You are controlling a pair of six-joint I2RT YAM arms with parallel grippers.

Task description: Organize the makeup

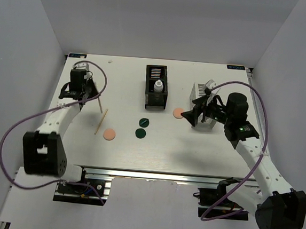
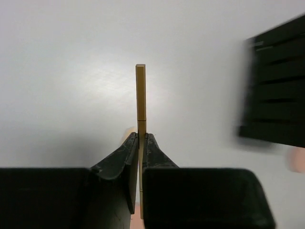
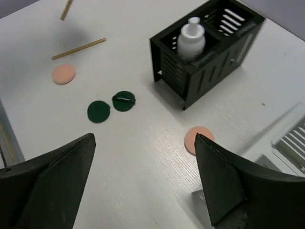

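My left gripper [image 1: 88, 94] is shut on a tan stick [image 2: 140, 93] and holds it above the table at the far left; the stick sticks out past the fingertips [image 1: 97, 103]. A second tan stick [image 1: 101, 122] lies on the table. One peach puff [image 1: 109, 135] lies near it. The other puff [image 1: 178, 113] lies just by my open, empty right gripper [image 1: 192, 116]; in the right wrist view this puff [image 3: 194, 136] sits beside the right fingertip. Two dark green discs [image 1: 145, 122] [image 1: 140, 132] lie mid-table. A small white bottle [image 1: 158, 86] stands in the black organizer box [image 1: 156, 72]. The two tan sticks are pencil-like.
The white slotted organizer box [image 1: 202, 91] stands at the right, partly hidden under my right gripper. The black box shows in the left wrist view [image 2: 279, 86] to the right. White walls close in the table on three sides.
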